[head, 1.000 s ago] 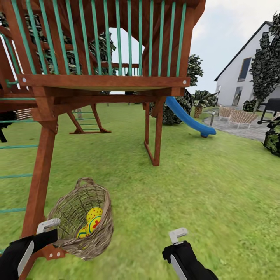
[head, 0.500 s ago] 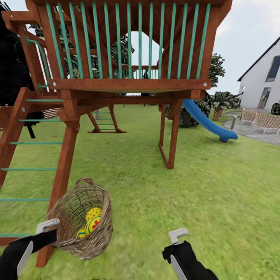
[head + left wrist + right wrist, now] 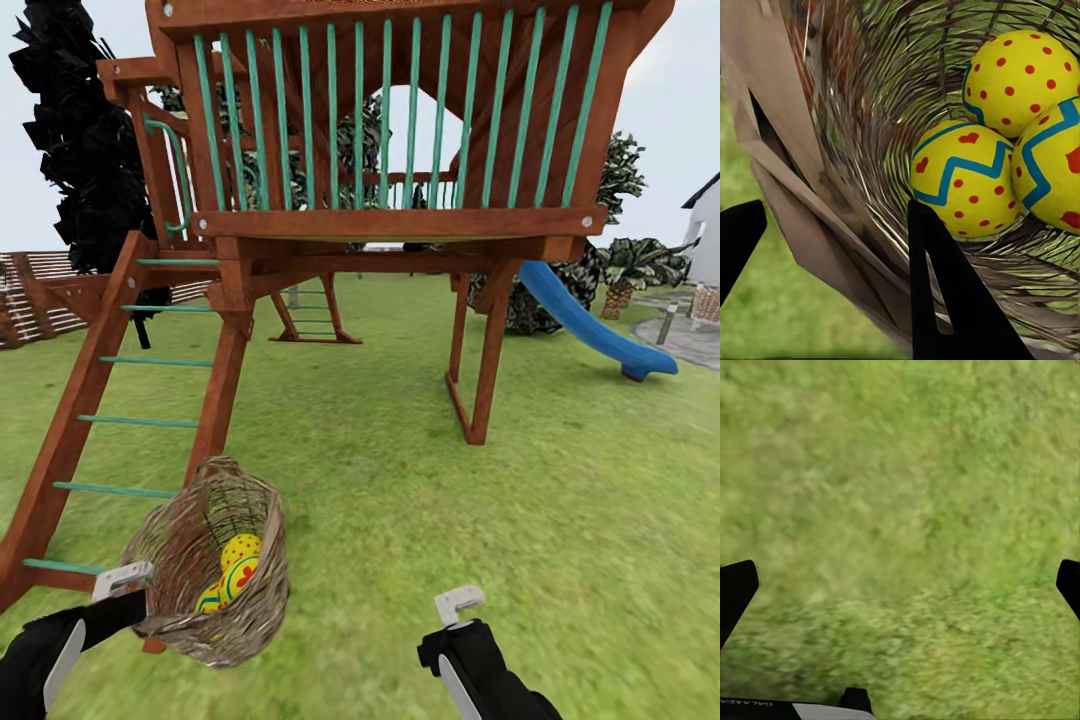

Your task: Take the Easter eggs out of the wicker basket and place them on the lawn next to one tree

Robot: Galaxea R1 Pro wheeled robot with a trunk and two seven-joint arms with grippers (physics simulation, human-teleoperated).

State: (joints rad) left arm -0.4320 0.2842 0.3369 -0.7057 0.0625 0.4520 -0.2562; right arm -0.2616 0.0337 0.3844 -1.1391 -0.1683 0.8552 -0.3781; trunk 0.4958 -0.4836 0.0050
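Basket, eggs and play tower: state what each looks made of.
Wicker basket: brown open-weave wicker, matte; grass shows through gaps.
Easter eggs: smooth, yellow, painted red and blue; material unclear.
Play tower: reddish-brown wood, probably stained, with teal bars.

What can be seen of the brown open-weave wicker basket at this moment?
The brown open-weave wicker basket is bucket-shaped, tapering to its base, with a small loop handle at the rim. It is tilted, its mouth turned up toward the head camera, and carried above the green lawn. The left gripper is clamped on its rim wall, one finger inside and one outside. Three yellow eggs with red dots or hearts and blue zigzag bands lie together inside, touching one another.
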